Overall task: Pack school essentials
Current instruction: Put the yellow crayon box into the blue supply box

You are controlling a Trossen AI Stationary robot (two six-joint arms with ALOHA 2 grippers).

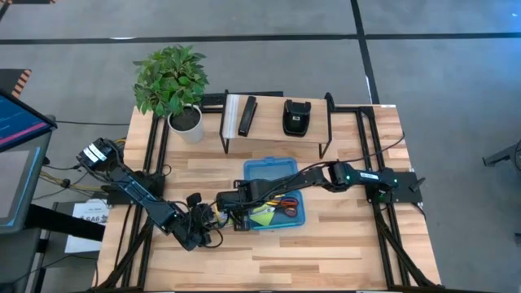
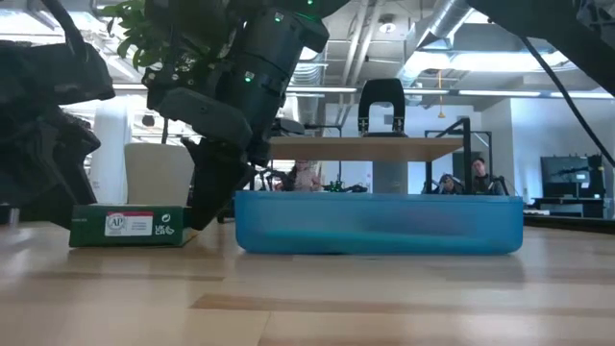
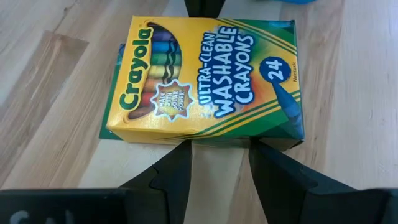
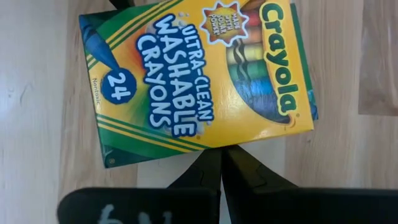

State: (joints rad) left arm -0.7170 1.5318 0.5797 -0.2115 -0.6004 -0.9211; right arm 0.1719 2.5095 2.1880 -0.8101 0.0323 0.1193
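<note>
The yellow-green crayon box (image 3: pixel 205 81) lies flat on the table, label up, just left of the blue translucent box (image 1: pixel 260 167). It also shows in the right wrist view (image 4: pixel 199 74) and the low view (image 2: pixel 130 226). My left gripper (image 3: pixel 221 149) is open, its fingertips at the crayon box's long edge on the table's left side. My right gripper (image 4: pixel 221 163) is shut and reaches over the blue box to the crayon box's opposite long edge. In the blue box lie a lime-green sticky-note pad (image 1: pixel 260 216), red-handled scissors (image 1: pixel 286 208) and pencils. My right gripper's shut fingertips (image 4: pixel 217 158) stand against the crayon box's long edge (image 4: pixel 214 144) on the blue box's side, slanting down from the table's right. The box lies flat on the table. My left gripper's open fingertips (image 3: pixel 180 155) reach the opposite long edge (image 3: pixel 186 138); whether they touch it I cannot tell.
A potted plant (image 1: pixel 172 85) stands at the far left. A raised shelf (image 1: pixel 277 122) at the back carries a black bar (image 1: pixel 247 115) and a black pouch (image 1: pixel 296 116). Bare wood lies along the near edge (image 1: pixel 285 260).
</note>
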